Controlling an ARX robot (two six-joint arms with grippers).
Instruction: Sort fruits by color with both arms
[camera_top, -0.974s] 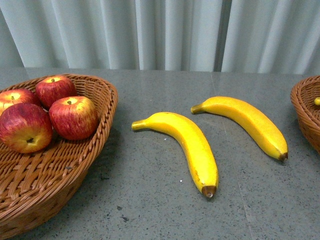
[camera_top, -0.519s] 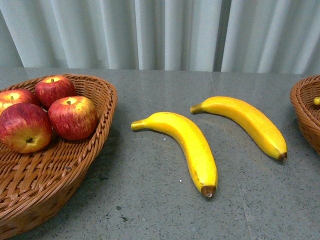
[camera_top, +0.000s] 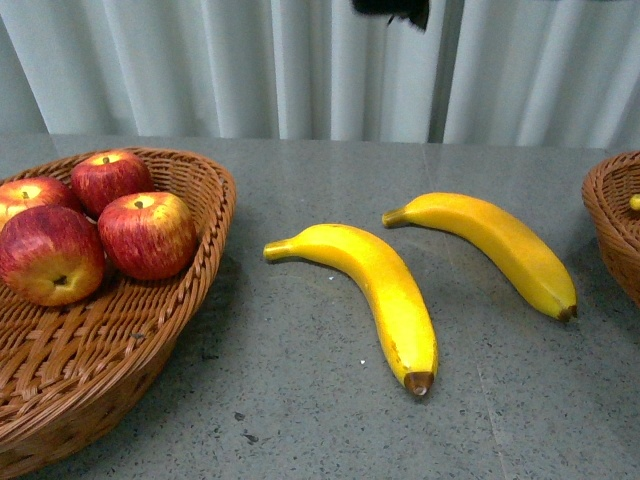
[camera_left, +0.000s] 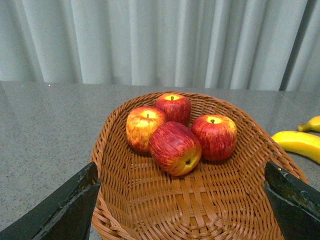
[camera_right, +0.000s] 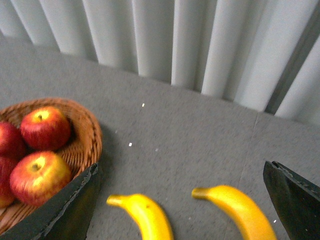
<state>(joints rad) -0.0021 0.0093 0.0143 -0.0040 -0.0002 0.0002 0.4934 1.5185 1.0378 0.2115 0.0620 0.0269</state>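
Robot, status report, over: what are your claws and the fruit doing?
Left claw open, empty, facing four apples in basket. Right claw open, empty, pointed at two bananas loose on table. Nothing blocking them.

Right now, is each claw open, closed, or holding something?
Left claw: open, holding nothing.
Right claw: open, holding nothing.

The left basket (camera_top: 150, 340) is rough, woven brown wicker. The apples (camera_top: 147, 235) shine glossy and smooth. The bananas (camera_top: 385, 290) look smooth and waxy. The grey tabletop (camera_top: 300, 400) is speckled and matt, and the far curtain (camera_top: 200, 70) is pleated cloth.
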